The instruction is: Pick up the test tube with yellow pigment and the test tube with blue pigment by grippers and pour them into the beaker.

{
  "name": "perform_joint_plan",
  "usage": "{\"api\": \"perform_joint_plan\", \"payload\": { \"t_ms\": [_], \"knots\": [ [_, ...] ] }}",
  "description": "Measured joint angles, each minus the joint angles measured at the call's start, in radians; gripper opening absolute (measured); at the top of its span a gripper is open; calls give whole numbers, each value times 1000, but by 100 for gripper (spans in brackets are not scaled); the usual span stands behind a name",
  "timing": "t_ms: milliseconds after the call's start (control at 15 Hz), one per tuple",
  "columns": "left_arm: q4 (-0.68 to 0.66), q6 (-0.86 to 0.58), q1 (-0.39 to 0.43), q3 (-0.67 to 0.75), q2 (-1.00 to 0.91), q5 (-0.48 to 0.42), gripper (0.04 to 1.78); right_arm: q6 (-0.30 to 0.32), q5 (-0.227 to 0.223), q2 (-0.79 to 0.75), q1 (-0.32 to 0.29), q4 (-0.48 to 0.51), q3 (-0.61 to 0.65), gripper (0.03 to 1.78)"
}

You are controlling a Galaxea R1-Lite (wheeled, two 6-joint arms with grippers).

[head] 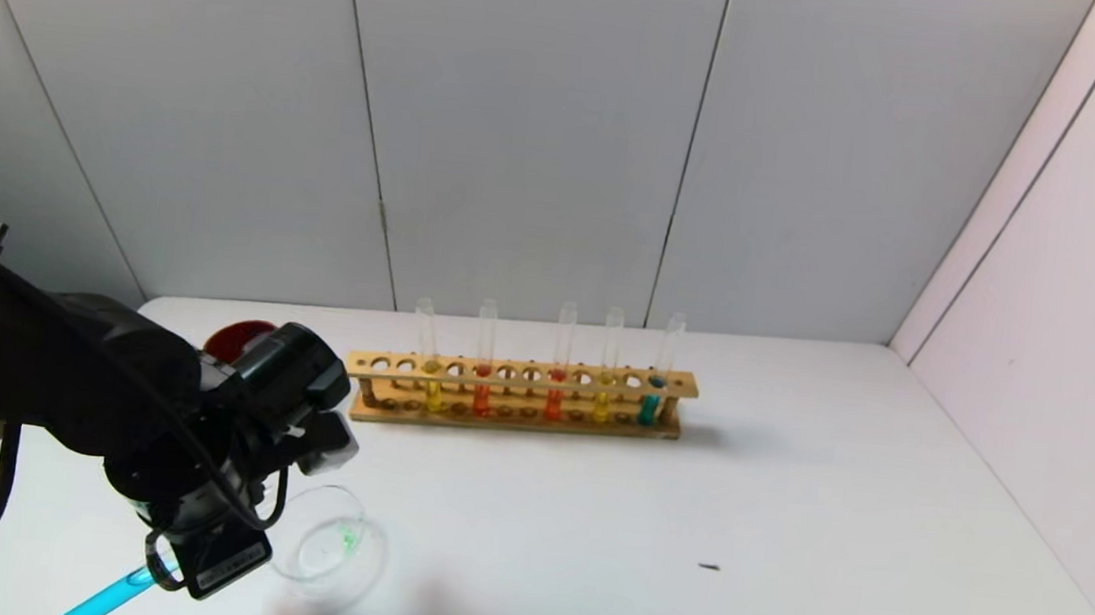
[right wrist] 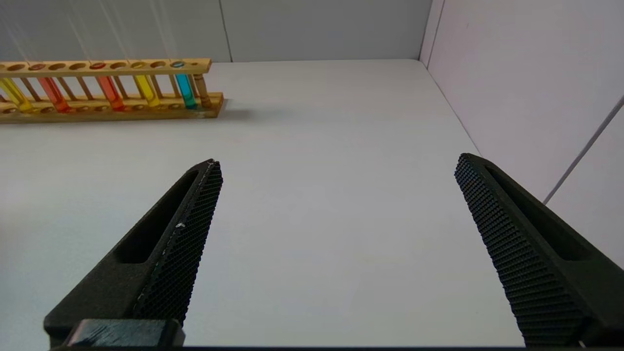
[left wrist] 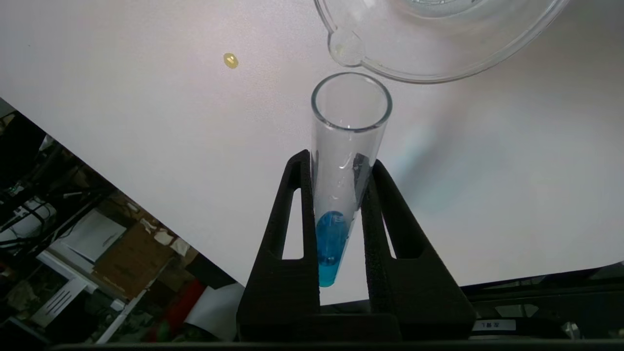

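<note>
Tilted blue-pigment tube (left wrist: 341, 195) beside beaker (left wrist: 438, 58)

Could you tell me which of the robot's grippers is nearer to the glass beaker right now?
The left. The left gripper, shut on the test tube with blue pigment, hangs just beside the beaker, the tube's mouth near its lip. The right gripper is open over bare table, beaker out of its view.

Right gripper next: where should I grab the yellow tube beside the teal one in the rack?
Grip the yellow tube on its bare glass above the rack rail, from the front with the open right gripper straddling it; it stands upright, so lift straight up.
</note>
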Motion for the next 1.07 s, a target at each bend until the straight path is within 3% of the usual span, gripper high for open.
{"api": "perform_joint_plan", "payload": {
  "t_ms": [1067],
  "knots": [
    [153, 26, -44, -76, 127, 114, 31, 0, 0, 0, 0, 0, 0, 174]
  ]
}}
